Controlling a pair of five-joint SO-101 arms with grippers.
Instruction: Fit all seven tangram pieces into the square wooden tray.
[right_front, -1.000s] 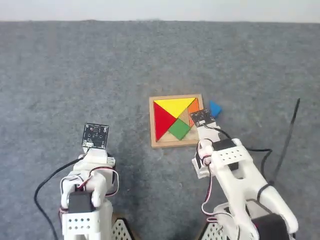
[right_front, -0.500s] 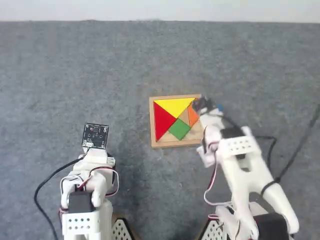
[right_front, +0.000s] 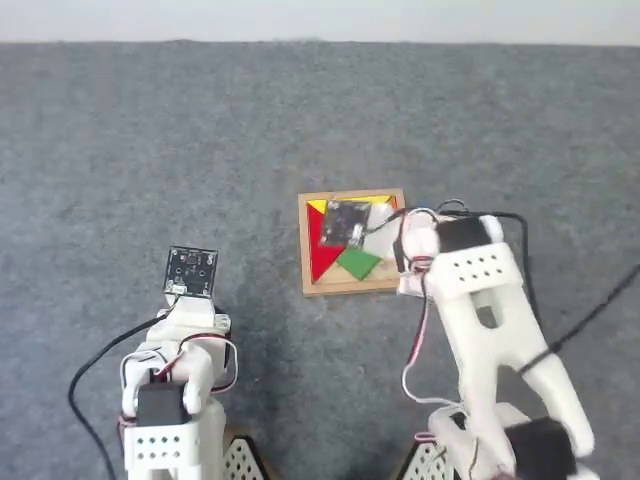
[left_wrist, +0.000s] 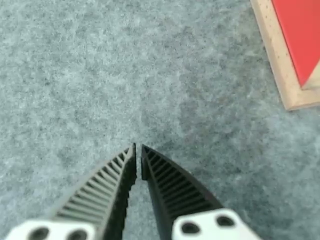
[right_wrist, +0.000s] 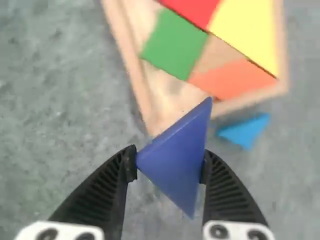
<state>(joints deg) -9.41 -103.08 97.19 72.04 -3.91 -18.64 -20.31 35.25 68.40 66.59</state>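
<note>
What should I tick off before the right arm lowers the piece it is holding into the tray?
1. Grip: ok. Right claw is shut on the dark blue triangle, a finger on each side.
2. Room in the tray: ok. Bare wood shows beside the green square.
3. Triangle turned to match that gap: cannot tell.
4. All pieces in: not ok. The light blue triangle lies on the carpet outside the tray.
5. Left claw out of the way: ok. Shut, over carpet, apart from the tray.
</note>
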